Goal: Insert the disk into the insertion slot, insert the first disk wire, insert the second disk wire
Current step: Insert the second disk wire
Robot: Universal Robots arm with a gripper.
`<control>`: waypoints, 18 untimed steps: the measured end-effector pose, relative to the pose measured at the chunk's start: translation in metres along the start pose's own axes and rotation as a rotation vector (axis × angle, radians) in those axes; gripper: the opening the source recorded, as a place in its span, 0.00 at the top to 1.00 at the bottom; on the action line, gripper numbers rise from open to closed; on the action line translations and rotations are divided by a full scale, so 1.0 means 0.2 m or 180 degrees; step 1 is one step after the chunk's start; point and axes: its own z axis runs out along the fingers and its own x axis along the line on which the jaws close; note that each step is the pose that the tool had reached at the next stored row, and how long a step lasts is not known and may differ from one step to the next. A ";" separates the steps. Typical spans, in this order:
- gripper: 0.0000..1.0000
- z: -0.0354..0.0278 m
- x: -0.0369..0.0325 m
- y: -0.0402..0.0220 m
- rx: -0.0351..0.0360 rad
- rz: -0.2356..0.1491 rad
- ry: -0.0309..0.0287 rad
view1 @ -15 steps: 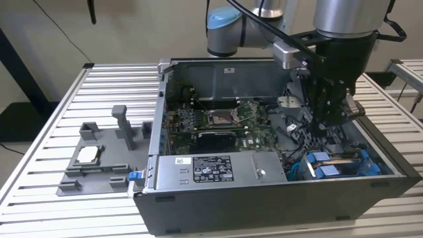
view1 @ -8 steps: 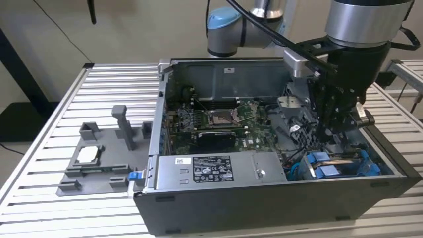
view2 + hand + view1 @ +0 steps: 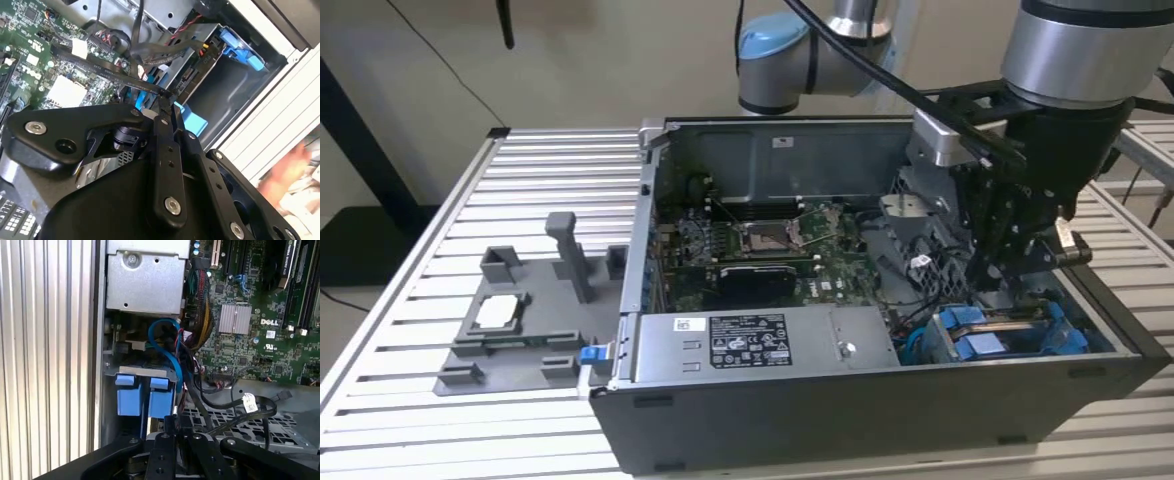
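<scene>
I've got the pincer [image 3: 1014, 285] down inside the open computer case [image 3: 881, 400], at the corner near the drive bay. In the second wrist view the pincer [image 3: 167, 100] has its tips pinched together on a thin black wire [image 3: 100, 67] that runs off across the green circuit board [image 3: 40, 45]; so it's clenched, grasping that wire.

The disk [image 3: 1001, 335] in its blue carrier sits just below the pincer, already seated in the insertion slot [image 3: 1067, 350] at the case's corner. In the first wrist view I see the two blue tabs [image 3: 145, 397] of the carrier side by side, just ahead of the pincer [image 3: 175, 422], with a blue cable [image 3: 167, 347] looping above them.

Crowded in here. A bundle of black, red and yellow wires [image 3: 197, 325] hangs right beside the pincer's path, and another black cable with a white tag [image 3: 248, 402] curls over the perforated metal plate [image 3: 240, 427] next to it. The grey power supply box [image 3: 747, 345] lies beyond the disk, towards the exterior view's left, close along the case's front wall.

Further off from the pincer, outside the case, a grey plastic holder [image 3: 520, 320] sits on the slatted bench [image 3: 427, 300] with a small silver part [image 3: 498, 312] resting in it. At the edge of the second wrist view there's a blurred hand [image 3: 290, 172] over the bench, outside the case wall.
</scene>
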 end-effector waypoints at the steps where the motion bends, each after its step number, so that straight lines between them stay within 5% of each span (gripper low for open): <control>1: 0.84 0.002 0.004 -0.008 -0.0007 0.0001 -0.0009; 4: 0.84 0.010 0.014 -0.030 -0.0023 0.0003 -0.0041; 9: 0.84 0.021 0.024 -0.037 -0.0012 0.0027 -0.0199; 13: 0.84 0.025 0.054 -0.047 -0.0044 0.0030 -0.0226; 18: 0.84 0.034 0.093 -0.079 -0.0147 0.0032 -0.0257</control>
